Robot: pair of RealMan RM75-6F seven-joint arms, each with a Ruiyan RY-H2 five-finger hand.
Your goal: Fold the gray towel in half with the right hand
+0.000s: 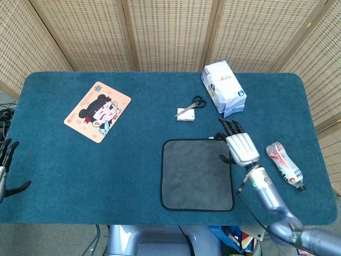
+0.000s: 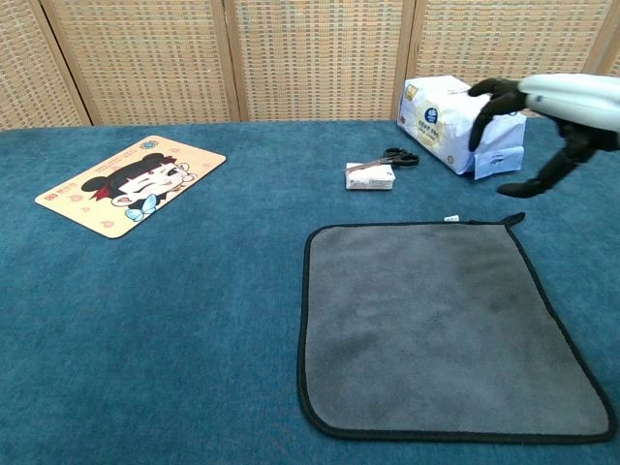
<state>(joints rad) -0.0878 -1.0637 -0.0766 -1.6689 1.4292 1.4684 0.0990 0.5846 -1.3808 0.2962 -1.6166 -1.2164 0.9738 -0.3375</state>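
The right hand (image 1: 241,145) hangs above the far right corner of the gray towel (image 1: 197,174), fingers spread wide and holding nothing. In the chest view the same hand (image 2: 542,116) sits clear of the cloth, dark fingers (image 2: 490,95) curving down and the thumb pointing toward the towel's corner loop; whether any fingertip touches the fabric cannot be told.

The gray towel lies flat and unfolded on the blue surface (image 1: 133,160), spreading from under the hand toward the robot and to the hand's left. Its black edging shows on all sides.

Just beyond the hand, further from the robot, stands a white tissue pack (image 1: 222,88). To the hand's left and slightly further out, black scissors (image 1: 193,105) rest against a small white box (image 1: 185,116). Near the hand on its right, a crumpled red and white wrapper (image 1: 284,165) lies on the surface, apart from the towel. Well away to the left is a cartoon mat (image 1: 97,111).

The left hand (image 1: 6,166) is at the near left edge of the surface, far from the towel, fingers apart and holding nothing.
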